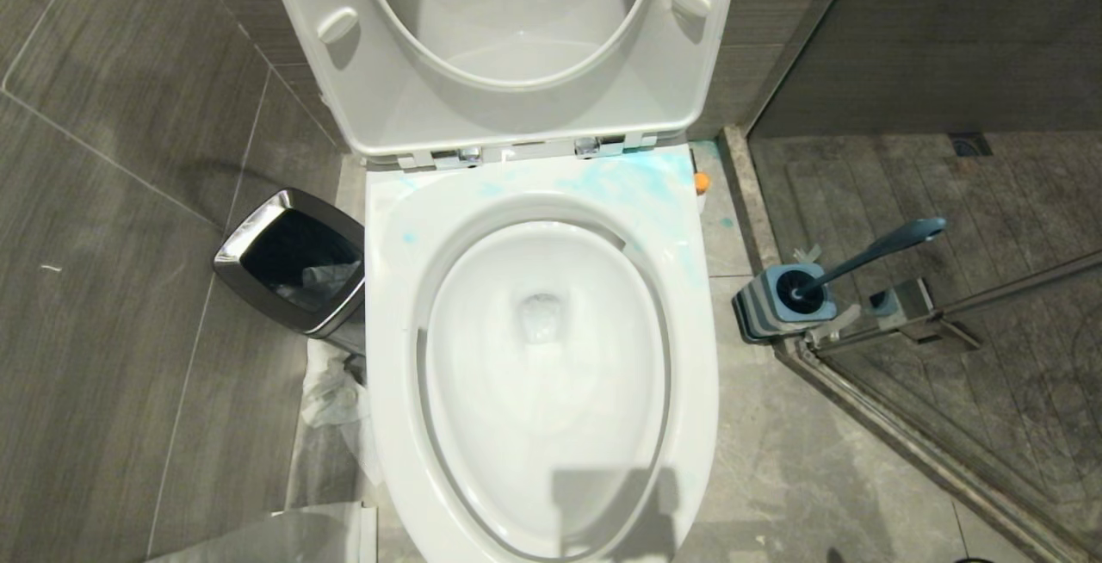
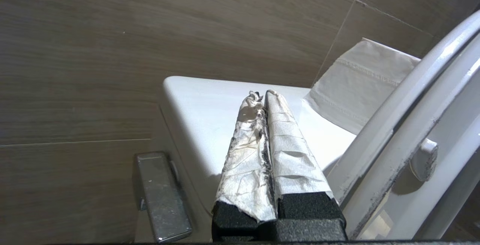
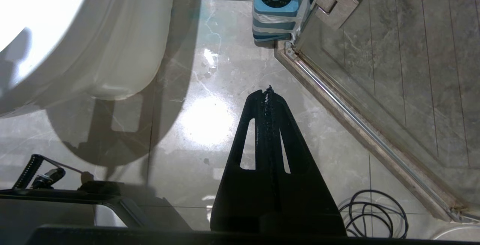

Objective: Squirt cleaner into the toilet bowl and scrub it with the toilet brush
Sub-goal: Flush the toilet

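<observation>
You are looking down into the bowl [image 1: 542, 356], a white oval with its seat and lid [image 1: 508, 38] raised against the wall behind. Pale blue cleaner smears [image 1: 641, 188] streak the back of the rim, thickest toward the robot's right, with a fainter spot on the left. Inside, the porcelain looks clean and wet, with a small pool at the drain [image 1: 542, 318].

The brush [image 1: 861, 257] stands in its blue-and-grey striped holder [image 1: 779, 300] on the floor to the right of the bowl, just beside the shower door's metal hinge [image 1: 908, 309]. Its dark handle leans away toward the shower. The brush head sits down in the holder.

On the left of the bowl a chrome-rimmed bin [image 1: 293, 262] stands against the tiled wall, with crumpled white plastic [image 1: 331, 395] beneath it.

Neither arm shows from the head camera. Your left gripper [image 2: 262, 95] has its paper-wrapped fingers pressed together, holding nothing, pointing at the white tank top [image 2: 210, 106] beside the raised lid. Your right gripper [image 3: 268, 89] hangs over the floor tiles, fingers together and empty, with the brush holder well ahead of it.
</observation>
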